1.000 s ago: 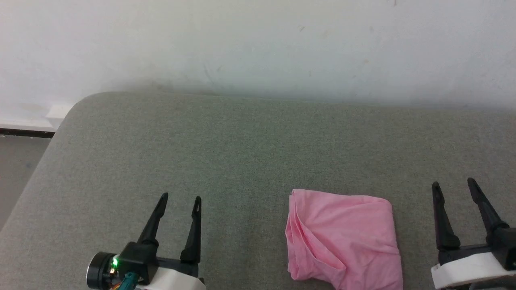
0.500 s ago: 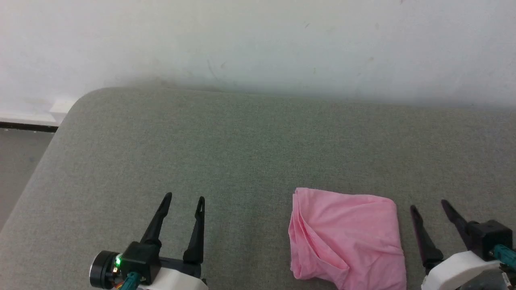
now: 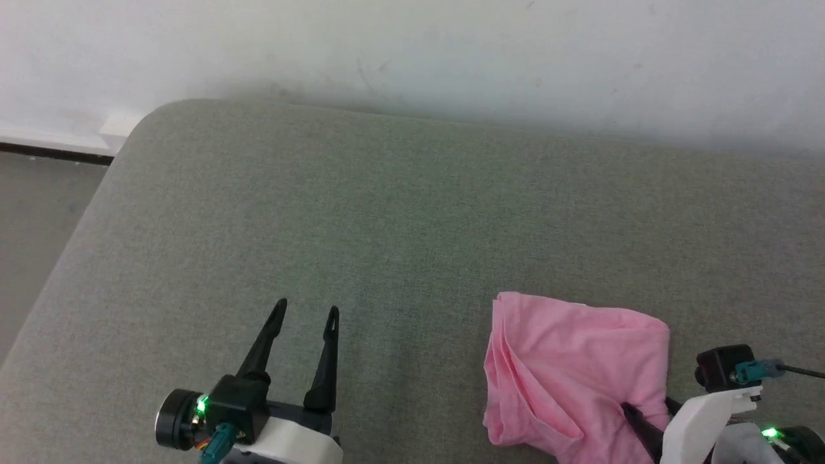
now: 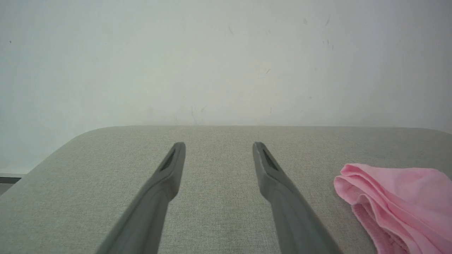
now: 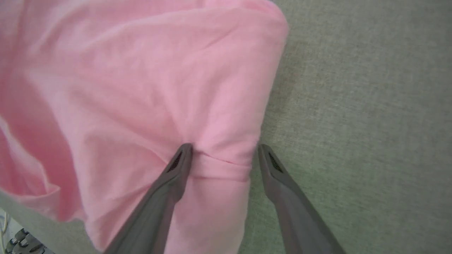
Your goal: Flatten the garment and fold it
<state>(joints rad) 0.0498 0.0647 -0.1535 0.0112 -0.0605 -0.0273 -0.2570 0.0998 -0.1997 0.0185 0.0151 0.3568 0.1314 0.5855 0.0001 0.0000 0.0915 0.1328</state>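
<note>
The light pink garment [image 3: 573,361] lies bunched and folded over on the grey cushion [image 3: 387,225], near its front edge at the right. My right gripper [image 3: 651,415] points down at the garment's right edge and is open. In the right wrist view, one finger [image 5: 178,165] presses on the pink cloth [image 5: 141,88] and the other [image 5: 272,165] rests on the cushion just beside the edge, with a fold of cloth between them [image 5: 224,148]. My left gripper [image 3: 303,316] is open and holds nothing, well to the garment's left. The left wrist view has the garment [image 4: 399,197] right of that gripper [image 4: 219,146].
A white wall [image 3: 412,45] rises behind the cushion. The cushion's rounded left corner [image 3: 148,116] drops to grey floor [image 3: 32,212]. Bare cushion stretches between my left gripper and the garment and toward the wall.
My right gripper has swung from beside the garment, fingers up, to point down over its right edge, straddling a fold. The head camera has shifted a little. My left gripper stays put.
</note>
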